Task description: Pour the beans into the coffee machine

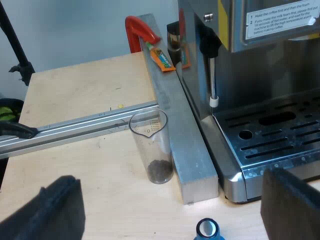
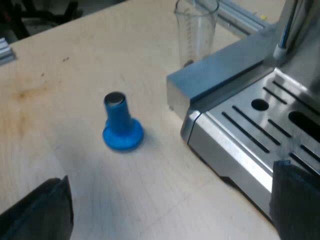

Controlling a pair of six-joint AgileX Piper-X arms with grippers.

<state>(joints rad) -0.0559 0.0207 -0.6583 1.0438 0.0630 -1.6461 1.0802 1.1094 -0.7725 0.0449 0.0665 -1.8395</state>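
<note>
Left gripper: the left gripper hangs low over the pale wooden table. Its two black fingers are spread wide and hold nothing.
Right gripper: the right gripper is also low over the table, its black fingers set far apart and holding nothing. One finger is over the near edge of the drip tray.
Tamper: a blue plastic tamper with a metal-capped knob stands upright on its wide base. It is a short way ahead of the right gripper, between the finger lines, and close under the left gripper.
Measuring glass: a clear, tall plastic measuring glass with printed marks stands upright on the table ahead of the left gripper. It is just beside the bar; whether they touch I cannot tell. From the right gripper it stands beyond the bar.
Beans: a shallow layer of dark coffee beans lies in the bottom of the glass.
Bar: a long square grey aluminium bar lies between the glass and the machine, its end near the tray corner.
Drip tray: a slotted steel drip tray lies at the machine's foot.
Machine: the steel espresso machine rises beyond the tray, a thin steam wand hanging over it.
Farther: a slim aluminium rail crosses the table behind the glass, and a red clamp sits at the bar's far end.
</note>
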